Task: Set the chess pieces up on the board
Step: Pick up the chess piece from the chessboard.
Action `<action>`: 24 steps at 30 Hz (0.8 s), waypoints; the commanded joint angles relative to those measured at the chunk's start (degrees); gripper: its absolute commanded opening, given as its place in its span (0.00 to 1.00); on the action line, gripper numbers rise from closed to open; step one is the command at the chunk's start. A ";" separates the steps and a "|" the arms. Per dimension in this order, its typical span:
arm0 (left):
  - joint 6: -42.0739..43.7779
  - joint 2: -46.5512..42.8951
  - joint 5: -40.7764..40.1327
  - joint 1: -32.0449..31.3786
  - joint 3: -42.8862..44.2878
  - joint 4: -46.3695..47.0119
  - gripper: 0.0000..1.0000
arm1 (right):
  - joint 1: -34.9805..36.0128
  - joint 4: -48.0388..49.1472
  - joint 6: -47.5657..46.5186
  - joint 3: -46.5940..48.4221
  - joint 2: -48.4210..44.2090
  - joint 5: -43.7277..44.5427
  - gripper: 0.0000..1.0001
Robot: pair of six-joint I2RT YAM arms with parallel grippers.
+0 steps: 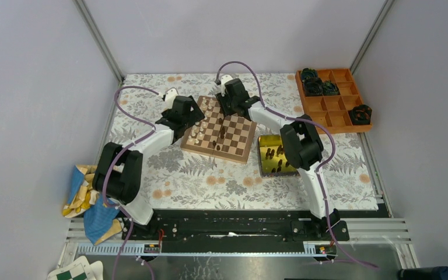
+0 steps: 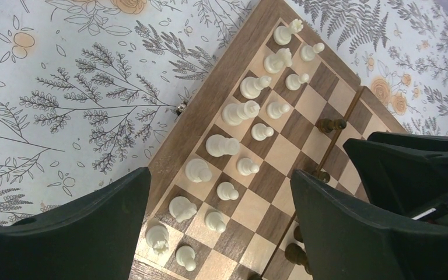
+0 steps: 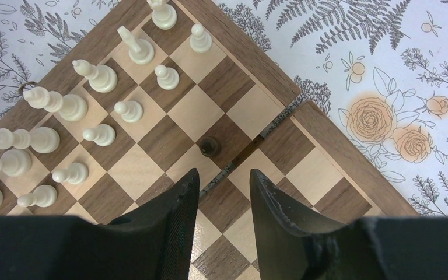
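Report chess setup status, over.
Left gripper open over cream pieces, both rows set. Right gripper open, empty, by dark pawn on board. More dark pieces in yellow tin. Nothing blocking.

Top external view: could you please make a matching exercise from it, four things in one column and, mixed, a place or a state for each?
Things:
1. cream chess pieces
2. yellow tin
3. orange tray
4. left pincer

Places or states:
A. far right corner of the table, holding black lumps
B. open wide, over the board
C. two rows along one side of the board
D. just right of the board, holding dark pieces

Pairs: 1-C; 2-D; 3-A; 4-B.
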 commanded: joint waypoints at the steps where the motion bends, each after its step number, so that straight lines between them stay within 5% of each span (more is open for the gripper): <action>1: -0.52 1.18 -0.76 0.52 1.40 1.64 0.97 | 0.70 0.13 -0.61 3.99 0.73 -1.30 0.44; 24: -0.59 1.78 -0.32 1.27 1.28 2.16 0.98 | 0.86 -1.35 -0.52 9.78 5.35 -3.23 0.43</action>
